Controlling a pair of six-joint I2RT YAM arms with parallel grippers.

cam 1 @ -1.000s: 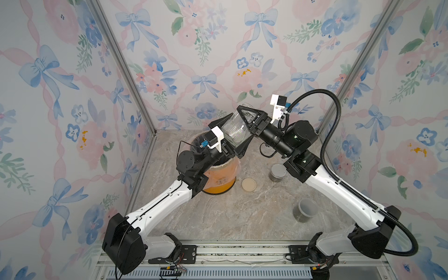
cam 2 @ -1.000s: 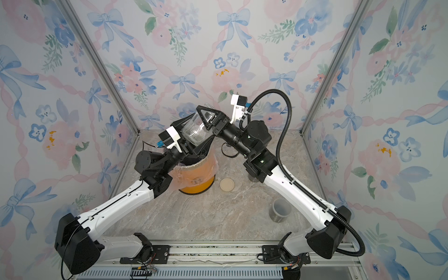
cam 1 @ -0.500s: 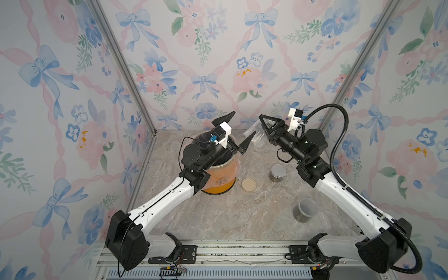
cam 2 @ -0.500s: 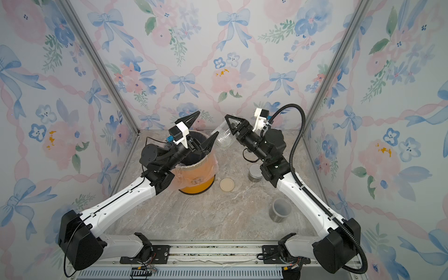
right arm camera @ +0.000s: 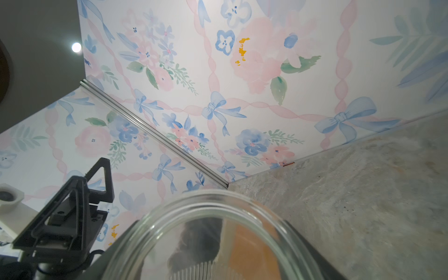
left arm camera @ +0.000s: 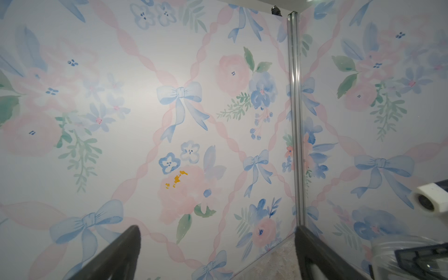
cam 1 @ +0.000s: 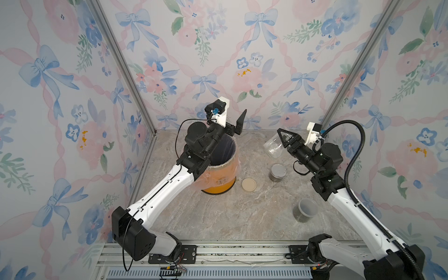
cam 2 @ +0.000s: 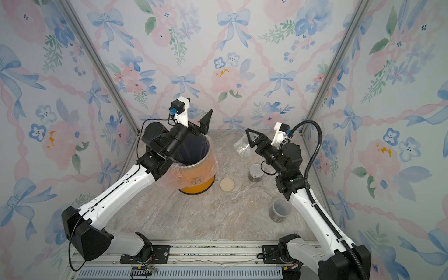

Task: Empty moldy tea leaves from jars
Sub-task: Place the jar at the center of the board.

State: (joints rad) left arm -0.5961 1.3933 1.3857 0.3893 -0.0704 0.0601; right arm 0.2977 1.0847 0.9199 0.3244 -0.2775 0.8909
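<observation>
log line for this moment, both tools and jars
left tool: open, raised by bin | right tool: shut on open jar, tilted, looks empty | lid: on table | silver-lid jar, grey-lid jar: upright, tea inside

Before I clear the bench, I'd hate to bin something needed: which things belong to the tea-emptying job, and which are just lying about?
Job: lidless clear jar held up; silver-lidded jar; grey-lidded jar; tea leaves inside both; orange bin; beige lid.
Lying about: nothing; only marble table, floral walls.
</observation>
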